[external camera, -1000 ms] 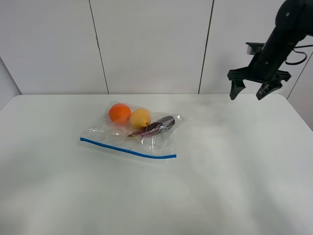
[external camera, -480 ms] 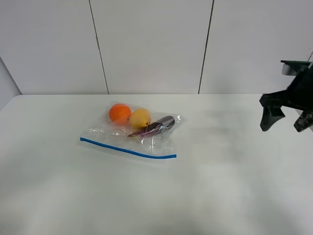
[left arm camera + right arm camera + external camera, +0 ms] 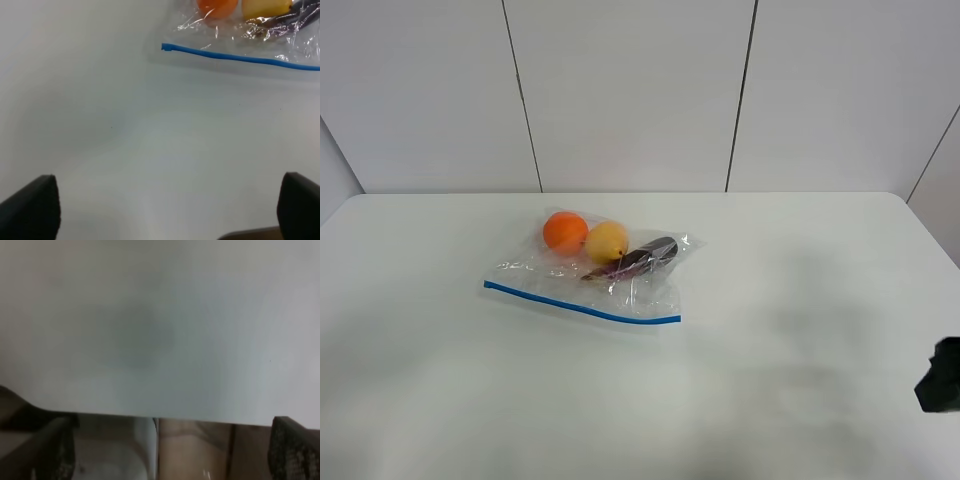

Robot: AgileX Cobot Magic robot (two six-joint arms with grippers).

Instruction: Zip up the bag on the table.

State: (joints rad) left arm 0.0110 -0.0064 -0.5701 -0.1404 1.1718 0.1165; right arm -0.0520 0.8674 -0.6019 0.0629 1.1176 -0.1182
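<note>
The clear bag [image 3: 620, 283] lies flat on the white table [image 3: 790, 290], left of centre. Its blue zipper strip [image 3: 582, 304] runs along the near edge. An orange item [image 3: 565, 231], a yellow one [image 3: 607, 241] and a dark purple one [image 3: 646, 256] show through it. The left wrist view shows the bag [image 3: 300, 45] and the strip's end [image 3: 167, 47] well ahead of my left gripper [image 3: 165, 207], open and empty. My right gripper [image 3: 175, 450] is open and empty over the table's edge [image 3: 150, 412]; only a dark piece of it [image 3: 942, 378] shows at the far right.
White wall panels [image 3: 630, 90] stand behind the table. Under the table edge in the right wrist view, a pale upright post [image 3: 145, 450] and brownish floor show. Bare tabletop [image 3: 470, 400] surrounds the bag.
My right arm has moved level from the back right toward the camera, to the lower right edge of the exterior high view, its jaws still open. The bag has not moved.
</note>
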